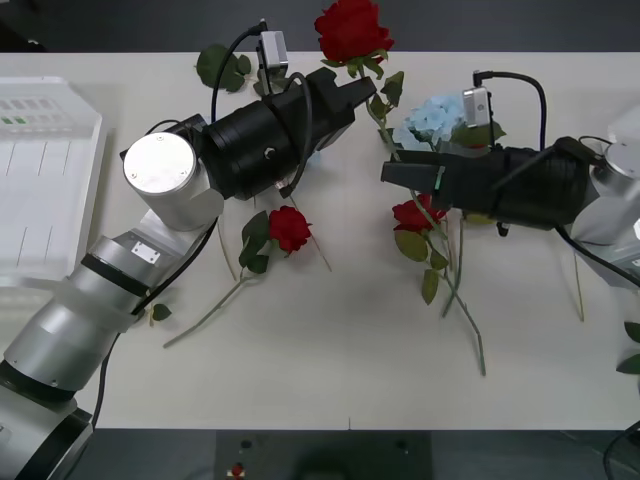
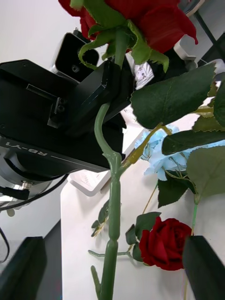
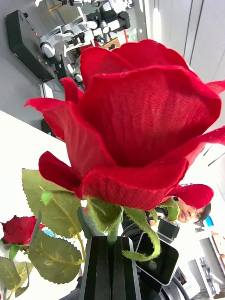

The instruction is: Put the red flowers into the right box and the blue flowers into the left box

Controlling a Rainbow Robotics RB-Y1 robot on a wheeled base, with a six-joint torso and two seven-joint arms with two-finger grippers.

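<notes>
Place: a robotics lab is indicated.
Evidence: robot arms on stands (image 3: 89, 26) are seen behind the plain white table (image 1: 330, 370).

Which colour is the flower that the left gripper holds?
Deep red; the rose shows best in the left wrist view.

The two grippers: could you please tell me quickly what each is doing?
Left gripper: closed on a red rose stem.
Right gripper: open, holding nothing.
</notes>
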